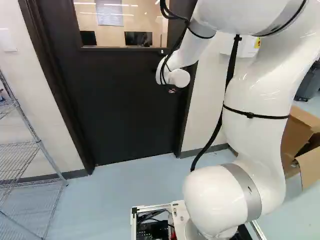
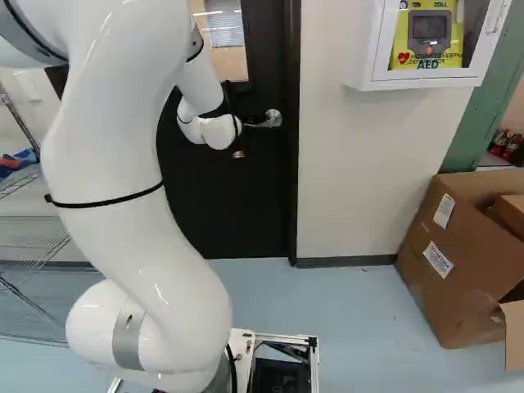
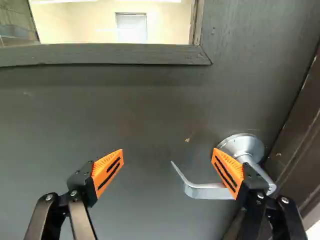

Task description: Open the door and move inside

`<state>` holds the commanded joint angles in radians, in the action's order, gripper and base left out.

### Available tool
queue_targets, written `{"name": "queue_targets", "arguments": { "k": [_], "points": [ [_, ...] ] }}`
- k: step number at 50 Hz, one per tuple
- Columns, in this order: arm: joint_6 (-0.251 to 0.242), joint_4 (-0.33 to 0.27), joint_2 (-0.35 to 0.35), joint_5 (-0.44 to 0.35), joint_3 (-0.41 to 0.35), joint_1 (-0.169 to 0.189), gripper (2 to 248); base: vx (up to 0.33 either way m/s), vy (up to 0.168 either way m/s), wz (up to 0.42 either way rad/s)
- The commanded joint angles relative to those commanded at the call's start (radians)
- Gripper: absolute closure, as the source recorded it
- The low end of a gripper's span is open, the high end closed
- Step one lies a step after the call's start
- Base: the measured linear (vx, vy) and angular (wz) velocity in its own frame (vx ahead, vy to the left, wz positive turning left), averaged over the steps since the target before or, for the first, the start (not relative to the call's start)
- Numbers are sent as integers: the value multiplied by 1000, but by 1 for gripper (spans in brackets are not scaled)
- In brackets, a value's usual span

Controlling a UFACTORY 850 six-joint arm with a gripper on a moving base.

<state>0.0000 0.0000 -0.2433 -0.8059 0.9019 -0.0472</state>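
End effector point(image 3: 169, 165) standing released, fingers spread wide. Metal lever handle point(image 3: 207, 192) lying just ahead, hooked free end pointing into gap, one orange pad point(image 3: 231, 166) overlapping its shank; whether touching, I'm not able to tell. Door point(image 1: 120, 100) sitting shut in its frame point(image 3: 302, 140). I'm worrying about off-centre push jamming that finger against lever, or smooth curved metal slipping off slotted pad while turning. Door showing flat, dark, faintly scuffed; handle's mounting round, shiny.
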Motion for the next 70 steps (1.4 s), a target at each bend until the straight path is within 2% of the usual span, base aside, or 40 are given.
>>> {"name": "queue_targets", "arguments": {
  "k": [70],
  "points": [
    [0, 0, -123, 0, -18, 0, 3, 0, 0, 0]
  ]
}}
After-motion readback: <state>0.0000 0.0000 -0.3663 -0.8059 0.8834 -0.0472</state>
